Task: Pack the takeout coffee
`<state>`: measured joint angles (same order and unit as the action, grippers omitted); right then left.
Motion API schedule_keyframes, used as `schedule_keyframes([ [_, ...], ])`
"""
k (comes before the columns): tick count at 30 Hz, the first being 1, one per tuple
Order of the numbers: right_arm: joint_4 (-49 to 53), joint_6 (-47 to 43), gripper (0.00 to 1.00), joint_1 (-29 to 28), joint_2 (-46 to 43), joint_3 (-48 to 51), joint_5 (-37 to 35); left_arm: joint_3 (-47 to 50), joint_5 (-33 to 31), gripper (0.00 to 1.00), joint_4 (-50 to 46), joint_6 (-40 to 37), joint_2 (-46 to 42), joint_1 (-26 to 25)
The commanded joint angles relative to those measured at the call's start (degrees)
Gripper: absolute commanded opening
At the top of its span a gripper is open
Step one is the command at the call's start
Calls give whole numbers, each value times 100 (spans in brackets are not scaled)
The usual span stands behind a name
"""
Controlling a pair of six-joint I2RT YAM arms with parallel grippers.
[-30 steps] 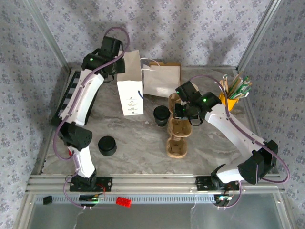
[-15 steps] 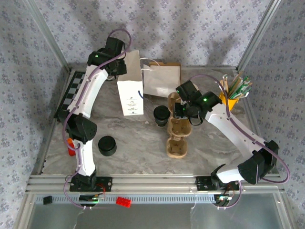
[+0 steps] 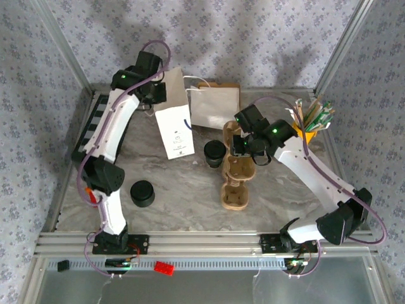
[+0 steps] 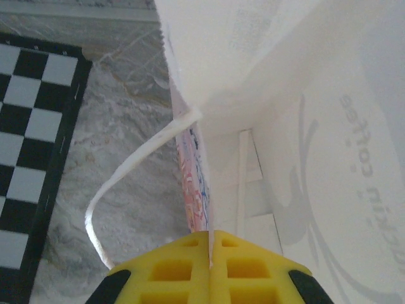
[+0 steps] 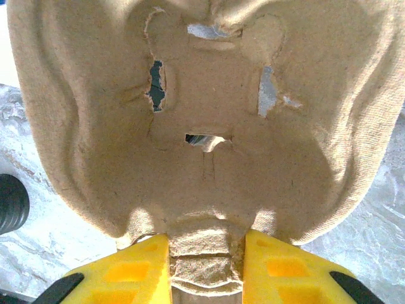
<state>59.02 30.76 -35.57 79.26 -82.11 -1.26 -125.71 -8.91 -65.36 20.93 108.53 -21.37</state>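
Left gripper pinched tight on the white bag rim, right gripper clamped on the cardboard carrier edge; coffee stands between them, just beside the carrier, brown bag behind, black lids well apart

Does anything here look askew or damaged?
The white paper bag leans askew, pinched at its rim by the left end effector. The pulp cup carrier in the right end effector shows ragged holes.

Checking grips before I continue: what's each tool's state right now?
Left tool: closed, pinching the white paper bag wall.
Right tool: closed on the pulp cup carrier.
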Motion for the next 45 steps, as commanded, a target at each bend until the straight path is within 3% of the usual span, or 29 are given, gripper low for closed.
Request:
schedule_keyframes([
  [1, 393, -20, 29, -62, -201, -209, -72, 583, 382, 0, 43, 146, -827, 16],
  [6, 617, 76, 29, -116, -341, -209, -88, 1945, 556, 0, 449, 324, -1931, -117],
  [16, 856, 202, 29, -211, -515, -200, -237, 3388, 889, 0, 871, 995, -3265, -618],
  [35, 1066, 229, 29, -222, -580, -356, -303, 4339, 908, 0, 1317, 2443, -4262, -1210],
  [45, 1239, 231, 29, -230, -736, -407, -383, 5090, 441, 0, 1513, 3208, -4803, -2033],
])
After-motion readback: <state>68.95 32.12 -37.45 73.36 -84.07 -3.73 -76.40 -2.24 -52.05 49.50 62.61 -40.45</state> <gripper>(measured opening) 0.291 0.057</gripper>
